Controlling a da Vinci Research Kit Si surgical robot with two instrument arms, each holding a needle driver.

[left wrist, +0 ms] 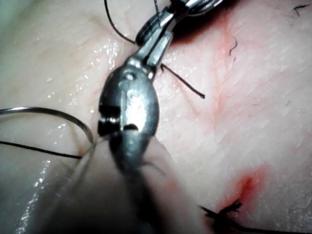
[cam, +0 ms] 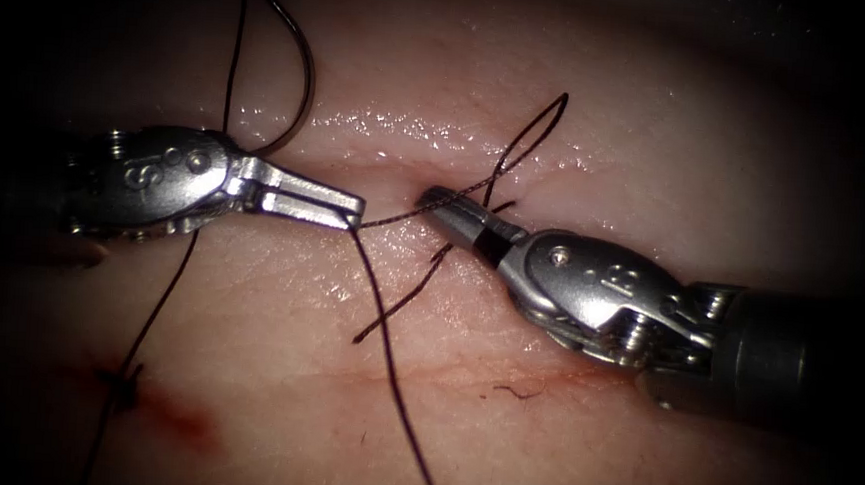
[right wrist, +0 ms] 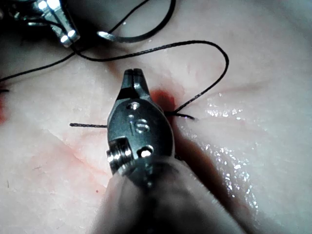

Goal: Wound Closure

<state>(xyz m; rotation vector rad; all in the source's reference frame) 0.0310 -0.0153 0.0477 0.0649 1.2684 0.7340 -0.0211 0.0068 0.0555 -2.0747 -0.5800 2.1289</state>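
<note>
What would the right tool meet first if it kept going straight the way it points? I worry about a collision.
Likely the thread stretched just ahead of the right tool, then the left tool holding it; depth is uncertain.

endoscope: above-front | wrists: close along shafts | shared: tissue [cam: 583,71]

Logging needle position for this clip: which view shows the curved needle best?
The endoscope view: the needle lies free on the tissue, arcing behind the left tool, held by neither. The left wrist view shows part of its curve; the right wrist view, a short arc.
</note>
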